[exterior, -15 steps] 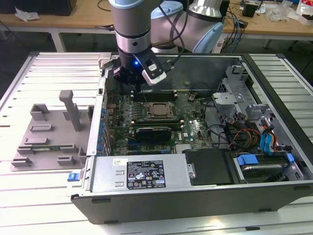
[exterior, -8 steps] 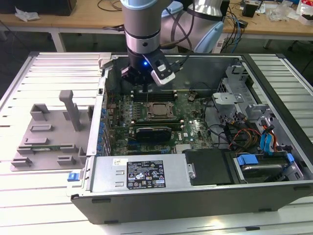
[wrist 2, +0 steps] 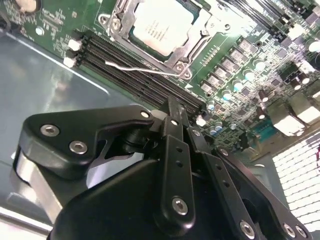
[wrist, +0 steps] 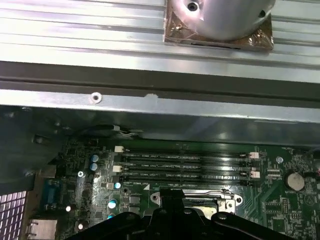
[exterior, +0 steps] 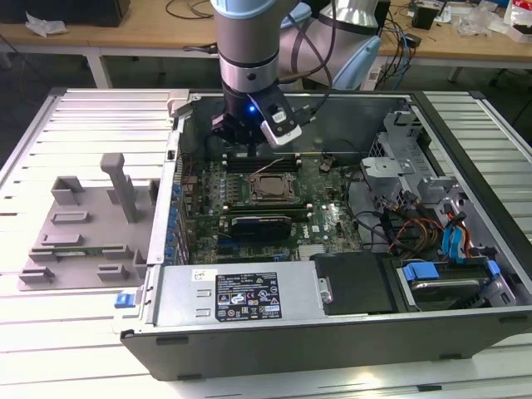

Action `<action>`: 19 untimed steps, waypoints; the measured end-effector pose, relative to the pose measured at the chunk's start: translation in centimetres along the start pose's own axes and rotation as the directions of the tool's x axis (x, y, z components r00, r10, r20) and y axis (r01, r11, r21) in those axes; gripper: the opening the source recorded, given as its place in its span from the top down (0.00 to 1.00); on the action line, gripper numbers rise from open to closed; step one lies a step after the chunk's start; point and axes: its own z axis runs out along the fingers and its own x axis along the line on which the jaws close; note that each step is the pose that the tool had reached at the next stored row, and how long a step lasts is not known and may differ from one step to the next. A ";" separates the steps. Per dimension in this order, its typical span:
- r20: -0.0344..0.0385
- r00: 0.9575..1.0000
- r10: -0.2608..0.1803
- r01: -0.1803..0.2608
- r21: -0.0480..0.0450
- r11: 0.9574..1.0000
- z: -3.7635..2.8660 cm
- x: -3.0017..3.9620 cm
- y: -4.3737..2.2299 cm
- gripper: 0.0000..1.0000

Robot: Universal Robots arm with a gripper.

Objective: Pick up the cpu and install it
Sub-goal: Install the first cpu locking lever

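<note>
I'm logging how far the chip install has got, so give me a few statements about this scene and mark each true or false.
1. The cpu sits inside the metal-framed socket on the board. True.
2. The tool is clamped on the cpu. False: its fingers are shut together on nothing, apart from the chip.
3. The tool hangs over the memory slots beside the socket. True.
4. The grey tray lies inside the computer case. False: it lies outside, on the exterior view's left.
5. The case's side is closed. False: it is open, with the board showing.
</note>
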 end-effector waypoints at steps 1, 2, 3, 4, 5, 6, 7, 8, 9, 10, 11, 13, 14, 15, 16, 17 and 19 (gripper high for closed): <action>0.004 1.000 0.019 -0.019 0.001 1.000 0.05 0.00 -0.01 0.89; 0.007 1.000 0.029 -0.029 0.002 1.000 0.08 0.01 -0.02 0.89; 0.013 0.998 0.058 -0.058 0.003 0.998 0.18 0.01 -0.04 0.89; 0.016 0.997 0.071 -0.071 0.004 0.997 0.22 0.01 -0.05 0.89; 0.019 0.996 0.083 -0.083 0.005 0.997 0.27 0.02 -0.06 0.89; 0.024 0.994 0.103 -0.103 0.005 0.995 0.37 0.00 -0.09 0.89; 0.028 0.992 0.120 -0.120 0.006 0.993 0.48 -0.04 -0.11 0.89; 0.031 0.991 0.133 -0.133 0.007 0.991 0.60 -0.08 -0.13 0.89; 0.034 0.989 0.145 -0.145 0.007 0.989 0.72 -0.13 -0.13 0.89; 0.035 0.988 0.151 -0.151 0.007 0.988 0.78 -0.16 -0.12 0.89; 0.036 0.987 0.154 -0.155 0.007 0.988 0.81 -0.17 -0.11 0.89; 0.039 0.985 0.166 -0.167 0.008 0.986 0.90 -0.25 -0.10 0.89; 0.040 0.985 0.169 -0.170 0.008 0.985 0.92 -0.28 -0.10 0.89; 0.041 0.984 0.175 -0.175 0.008 0.984 0.96 -0.31 -0.10 0.89; 0.042 0.983 0.178 -0.178 0.008 0.984 1.00 -0.34 -0.10 0.89; 0.042 0.983 0.180 -0.181 0.008 0.983 1.03 -0.37 -0.11 0.89; 0.044 0.982 0.186 -0.187 0.008 0.982 1.12 -0.40 -0.13 0.89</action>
